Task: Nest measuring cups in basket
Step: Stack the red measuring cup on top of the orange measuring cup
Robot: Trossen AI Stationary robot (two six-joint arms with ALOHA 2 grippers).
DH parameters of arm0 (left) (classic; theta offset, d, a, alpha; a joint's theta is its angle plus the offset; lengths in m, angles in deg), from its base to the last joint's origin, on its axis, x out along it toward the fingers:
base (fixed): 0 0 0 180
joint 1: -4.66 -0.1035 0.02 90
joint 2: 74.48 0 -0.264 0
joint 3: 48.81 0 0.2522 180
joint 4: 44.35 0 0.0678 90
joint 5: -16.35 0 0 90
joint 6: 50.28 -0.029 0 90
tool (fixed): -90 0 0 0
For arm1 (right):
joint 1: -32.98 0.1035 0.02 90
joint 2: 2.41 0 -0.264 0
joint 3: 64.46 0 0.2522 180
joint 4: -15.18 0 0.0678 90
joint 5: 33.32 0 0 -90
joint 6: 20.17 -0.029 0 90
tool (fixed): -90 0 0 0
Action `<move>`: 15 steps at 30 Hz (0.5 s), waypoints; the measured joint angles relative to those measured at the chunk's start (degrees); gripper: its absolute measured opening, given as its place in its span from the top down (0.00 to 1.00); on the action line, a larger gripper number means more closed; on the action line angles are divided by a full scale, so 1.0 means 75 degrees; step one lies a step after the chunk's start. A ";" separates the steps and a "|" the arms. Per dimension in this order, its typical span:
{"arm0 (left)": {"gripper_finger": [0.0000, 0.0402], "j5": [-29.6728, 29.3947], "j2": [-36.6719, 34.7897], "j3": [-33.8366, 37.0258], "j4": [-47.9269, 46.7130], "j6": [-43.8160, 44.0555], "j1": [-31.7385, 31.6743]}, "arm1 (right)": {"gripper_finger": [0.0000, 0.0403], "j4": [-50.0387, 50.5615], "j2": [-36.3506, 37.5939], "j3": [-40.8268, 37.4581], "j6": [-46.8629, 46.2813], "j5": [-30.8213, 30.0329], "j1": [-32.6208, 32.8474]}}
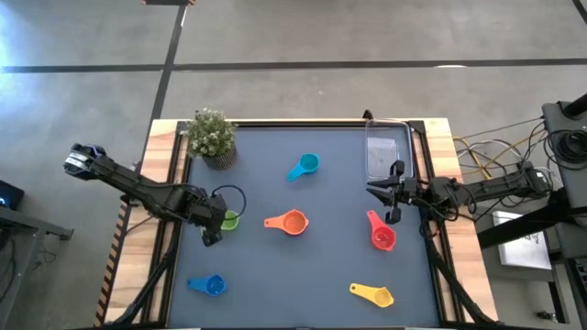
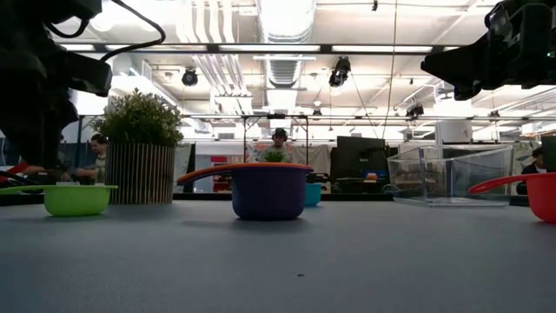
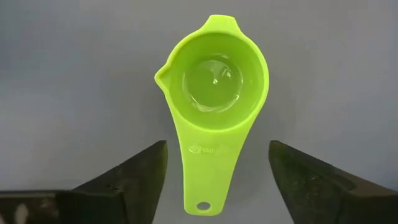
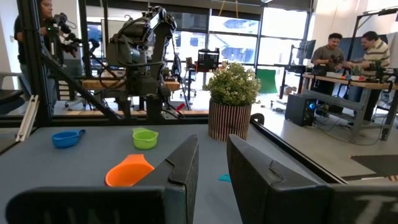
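A green measuring cup (image 3: 214,81) rests bottom-down on the grey table, left of centre (image 1: 229,220). My left gripper (image 3: 217,146) hangs over it, pointing down and open, one finger on each side of the cup's handle (image 3: 208,177) without touching it. The clear basket (image 1: 387,151) stands at the far right. My right gripper (image 1: 390,192) waits just in front of it, level above the table, a narrow gap between its fingers (image 4: 212,143) and nothing in them. Light blue (image 1: 304,166), orange (image 1: 289,223), red (image 1: 381,234), yellow (image 1: 371,294) and blue (image 1: 209,285) cups lie scattered.
A small potted plant (image 1: 213,137) stands at the far left corner. In the low view the orange cup (image 2: 248,169) sits inside a purple cup (image 2: 268,196) at mid table. Bare table lies between the cups. People sit at desks in the room behind.
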 joint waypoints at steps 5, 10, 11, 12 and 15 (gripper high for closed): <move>0.25 -0.0003 0.0000 0.0115 -0.0002 0.0032 0.0000 | 0.82 0.0000 0.0000 -0.0002 0.0000 0.0000 0.0002; 0.21 -0.0009 0.0000 0.0358 0.0053 0.0058 0.0000 | 0.82 -0.0001 0.0000 -0.0001 0.0001 0.0001 0.0000; 0.21 -0.0009 0.0000 0.0417 0.0128 0.0059 0.0000 | 0.82 -0.0002 0.0000 -0.0001 0.0000 0.0000 0.0000; 0.21 -0.0010 0.0000 0.0489 0.0232 0.0058 0.0000 | 0.82 0.0000 0.0000 0.0000 0.0000 0.0001 0.0000; 0.21 -0.0012 0.0000 0.0682 0.0492 0.0055 0.0000 | 0.82 0.0000 0.0000 -0.0001 0.0000 0.0001 0.0002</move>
